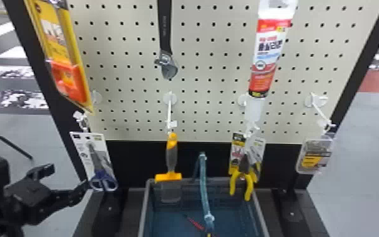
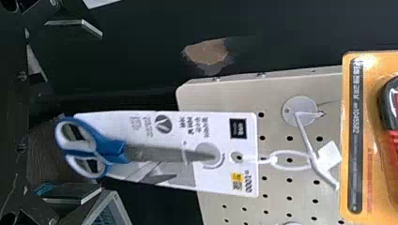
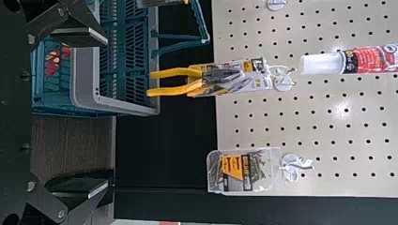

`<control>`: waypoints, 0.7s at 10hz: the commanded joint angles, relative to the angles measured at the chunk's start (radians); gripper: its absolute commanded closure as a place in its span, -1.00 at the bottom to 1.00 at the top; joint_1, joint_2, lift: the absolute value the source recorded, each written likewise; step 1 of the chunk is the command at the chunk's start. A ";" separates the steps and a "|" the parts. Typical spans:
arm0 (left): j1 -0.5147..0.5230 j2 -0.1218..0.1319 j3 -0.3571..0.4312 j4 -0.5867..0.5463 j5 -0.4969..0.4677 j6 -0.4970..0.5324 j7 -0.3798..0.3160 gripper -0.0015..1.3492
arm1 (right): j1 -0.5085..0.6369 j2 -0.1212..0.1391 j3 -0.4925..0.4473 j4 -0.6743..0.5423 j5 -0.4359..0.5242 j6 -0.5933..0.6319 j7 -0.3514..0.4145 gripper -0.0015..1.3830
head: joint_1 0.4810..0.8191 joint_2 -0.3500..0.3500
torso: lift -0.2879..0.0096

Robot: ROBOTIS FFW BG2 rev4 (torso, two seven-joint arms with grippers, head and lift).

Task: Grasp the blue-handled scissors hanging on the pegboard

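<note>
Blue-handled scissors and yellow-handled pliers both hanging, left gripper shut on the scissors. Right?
Grip is wrong: left gripper is open, not shut on the blue-handled scissors, per left wrist view. Scissors and yellow-handled pliers both hanging is right.

My left gripper (image 1: 70,177) is black, with a boxy housing (image 1: 25,189) and angular, jointed fingers (image 1: 43,170). My right gripper (image 3: 105,112) is black too, round screws (image 3: 61,213) on its links (image 3: 42,199), pale edges on its flat fingers (image 3: 77,37).

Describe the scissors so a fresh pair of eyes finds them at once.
In the head view, find the pegboard and go to its lower left corner. On a white card there hang the scissors, blades up. Their blue loop handles set them apart from the yellow-handled pliers and the orange-and-grey tool.
</note>
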 commanded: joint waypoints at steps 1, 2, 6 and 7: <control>-0.058 0.026 0.001 0.065 0.027 0.011 -0.027 -0.77 | -0.003 0.005 0.000 0.005 0.000 0.000 0.004 -0.68 | -0.60 0.00 | 0.26; -0.101 0.040 0.002 0.100 0.038 0.023 -0.057 -0.76 | -0.005 0.009 0.000 0.010 0.002 0.000 0.012 -0.68 | -0.60 0.00 | 0.26; -0.191 0.087 -0.007 0.188 0.141 0.052 -0.151 -0.71 | -0.024 0.019 0.000 0.025 0.006 0.005 0.035 -0.68 | -0.60 0.00 | 0.26; -0.208 0.095 -0.016 0.208 0.150 0.061 -0.168 -0.71 | -0.024 0.020 0.000 0.027 0.006 0.005 0.038 -0.68 | -0.60 0.00 | 0.26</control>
